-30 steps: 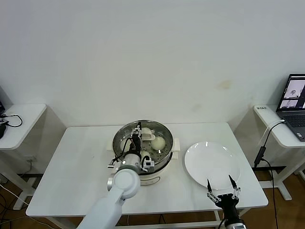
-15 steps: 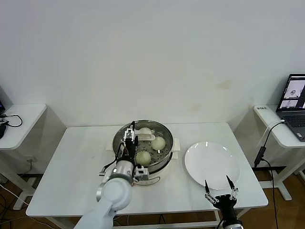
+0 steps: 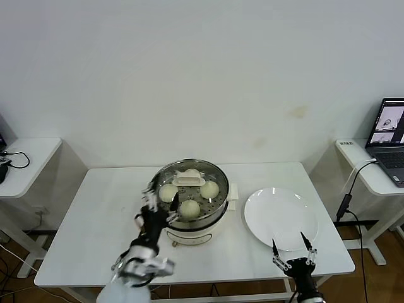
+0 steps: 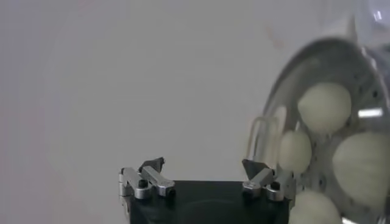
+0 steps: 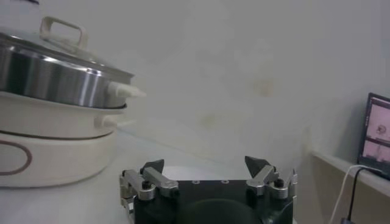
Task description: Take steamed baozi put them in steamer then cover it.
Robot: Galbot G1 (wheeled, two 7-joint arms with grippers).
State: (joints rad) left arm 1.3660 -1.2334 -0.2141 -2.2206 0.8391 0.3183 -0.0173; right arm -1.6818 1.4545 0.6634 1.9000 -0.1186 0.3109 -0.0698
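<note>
Glass, metal-rimmed and topped by a cream-white bar handle, the cover (image 3: 189, 179) sits on the steamer (image 3: 190, 214), as the head view and the right wrist view both show. Through it the baozi (image 3: 190, 207) are visible on the perforated tray: three buns show plainly in the head view, and a fourth seems to lie partly behind the handle; the left wrist view shows four pale rounds inside the pot. The white plate (image 3: 281, 218) beside the steamer holds no buns.

By my judgement the task is essentially complete: buns loaded, cover set on the rim. All that seems left is for the arm to clear away, and perhaps a check that the lid sits true.

The left gripper (image 3: 150, 199) hangs just beside the steamer's left wall, fingers spread wide with nothing between them. The right gripper (image 3: 293, 252) waits at the near edge of the bench (image 3: 95, 214), by the plate, fingers also apart and empty.
</note>
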